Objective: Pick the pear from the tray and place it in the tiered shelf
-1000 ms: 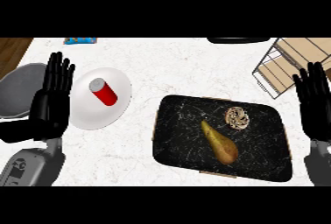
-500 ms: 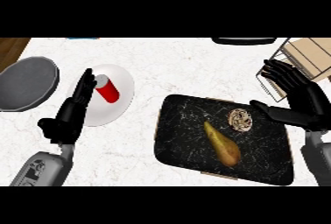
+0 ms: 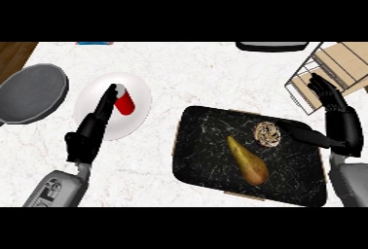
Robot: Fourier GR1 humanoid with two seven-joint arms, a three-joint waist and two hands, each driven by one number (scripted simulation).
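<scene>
Head view shows the right hand (image 3: 339, 124) open at the tray's (image 3: 197, 165) right edge, thumb out over it, the pear (image 3: 247, 160) lying mid-tray, a firm, smooth, tapering fruit probably best grasped around its fat near end, the tiered shelf (image 3: 332, 68) far right.

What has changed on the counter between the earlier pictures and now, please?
The right hand has swung in from the view's right edge toward the tray, thumb over its right side, holding nothing. The left hand has turned edge-on beside the plate. The pear, the walnut and the red cup lie as before.
</scene>
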